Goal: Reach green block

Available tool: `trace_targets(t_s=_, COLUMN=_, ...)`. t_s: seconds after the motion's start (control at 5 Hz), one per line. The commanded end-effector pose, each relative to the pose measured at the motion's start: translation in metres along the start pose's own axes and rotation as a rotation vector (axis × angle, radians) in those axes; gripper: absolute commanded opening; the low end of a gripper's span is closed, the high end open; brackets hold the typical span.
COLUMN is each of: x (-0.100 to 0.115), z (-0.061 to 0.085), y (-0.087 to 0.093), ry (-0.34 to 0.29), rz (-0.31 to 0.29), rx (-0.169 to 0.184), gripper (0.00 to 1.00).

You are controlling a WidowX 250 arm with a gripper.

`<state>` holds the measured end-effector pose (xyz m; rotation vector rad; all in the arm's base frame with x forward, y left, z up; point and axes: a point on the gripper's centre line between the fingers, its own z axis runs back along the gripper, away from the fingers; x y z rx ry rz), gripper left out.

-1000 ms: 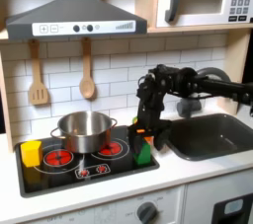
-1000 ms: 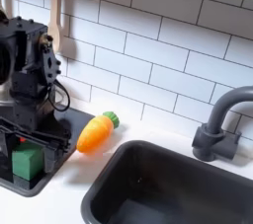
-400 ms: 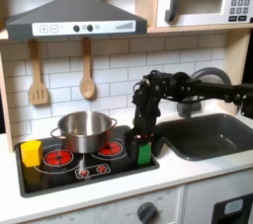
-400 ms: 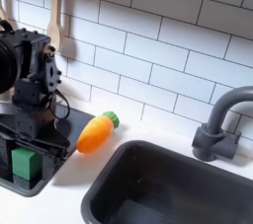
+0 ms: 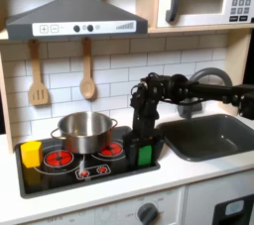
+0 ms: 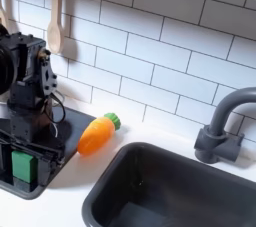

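Hiding gripper (image 5: 145, 146) tips, arm leaves jaw state unreadable. Green block (image 5: 145, 155) upright on hob (image 5: 60, 176) front right corner in first exterior view, directly under gripper; contact unclear.

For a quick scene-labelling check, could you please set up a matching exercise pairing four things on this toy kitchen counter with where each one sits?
Things:
1. green block
2. steel pot
3. yellow block
4. toy carrot

Places:
A. at the first exterior view's left edge of the stove top
B. on the white counter between stove top and sink
C. directly under the end effector, at the stove top's front corner nearest the sink
D. on the back of the stove top, below the hanging spoons

Pairs: 1-C, 2-D, 3-A, 4-B
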<state>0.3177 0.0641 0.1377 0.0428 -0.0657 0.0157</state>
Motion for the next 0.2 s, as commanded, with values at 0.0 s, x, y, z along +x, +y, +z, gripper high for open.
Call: trace_targets(t_s=0.0, x=-0.0001, z=0.0, y=0.0003, ry=0.0, rz=0.002, rx=-0.001, gripper=1.0)
